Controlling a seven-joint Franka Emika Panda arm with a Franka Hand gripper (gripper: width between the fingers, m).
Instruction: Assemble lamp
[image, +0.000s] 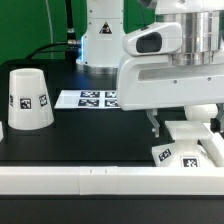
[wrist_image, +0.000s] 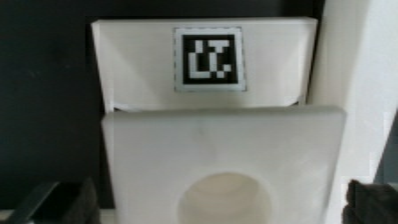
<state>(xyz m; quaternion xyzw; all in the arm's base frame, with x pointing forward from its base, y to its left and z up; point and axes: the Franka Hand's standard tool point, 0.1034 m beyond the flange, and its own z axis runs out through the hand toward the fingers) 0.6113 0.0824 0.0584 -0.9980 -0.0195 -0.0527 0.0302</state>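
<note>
The lamp base (wrist_image: 222, 140) is a flat white square part with a black-and-white tag (wrist_image: 208, 57) and a round socket hollow (wrist_image: 228, 200). It lies at the exterior view's lower right (image: 198, 152), under the arm. My gripper (wrist_image: 217, 206) is open and straddles the base. One dark finger (wrist_image: 63, 202) stands on each side, with a small gap to the base's edges; both fingertips show in the exterior view. The cone-shaped lamp shade (image: 28, 100) stands upright at the exterior view's left. The bulb lies just behind the base.
The marker board (image: 92, 98) lies flat at the back middle of the black table. A white rail (image: 90, 181) runs along the table's front edge. The arm's base (image: 100, 40) stands at the back.
</note>
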